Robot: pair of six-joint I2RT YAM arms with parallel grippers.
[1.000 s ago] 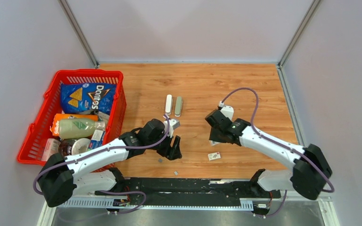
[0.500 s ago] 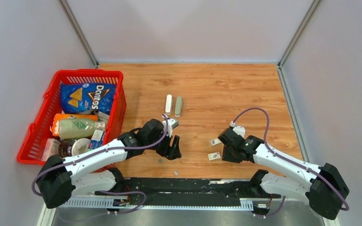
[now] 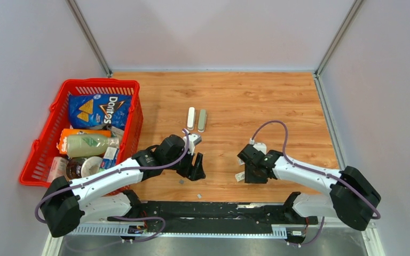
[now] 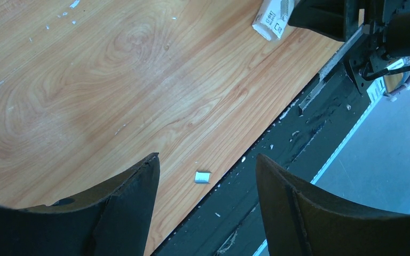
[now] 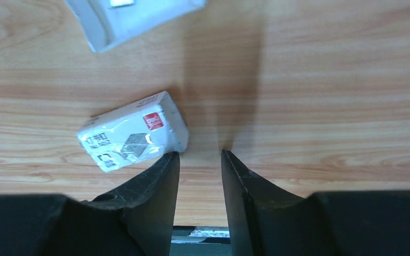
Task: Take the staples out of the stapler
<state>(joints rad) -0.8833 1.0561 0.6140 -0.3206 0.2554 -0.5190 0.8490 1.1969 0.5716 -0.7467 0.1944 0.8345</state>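
Since a second ago the right arm has drawn back from the middle of the worktop (image 3: 277,101) toward its near edge and then slid a little to its left, while the left arm has not stirred. The right tool (image 3: 253,173) now hangs low beside a small white box (image 3: 241,176). Its wrist view shows its fingers a narrow gap apart with only bare wood between them, and the box lies just outside one finger, close to its tip. The left tool (image 4: 207,160) is spread wide and empty. Two staplers lie well back on the worktop, side by side, and the staples (image 3: 182,181) lie loose as short grey strips on the wood near the left tool, one (image 4: 202,177) close to the front edge. Judging by that, the emptying itself looks largely done, and the step in hand seems to be gathering up, with the right tool lining up on the box. To take it, that tool would need to open wider and shift sideways until the box sits squarely between the fingers, then close gently, since so light a box could skid on the smooth wood
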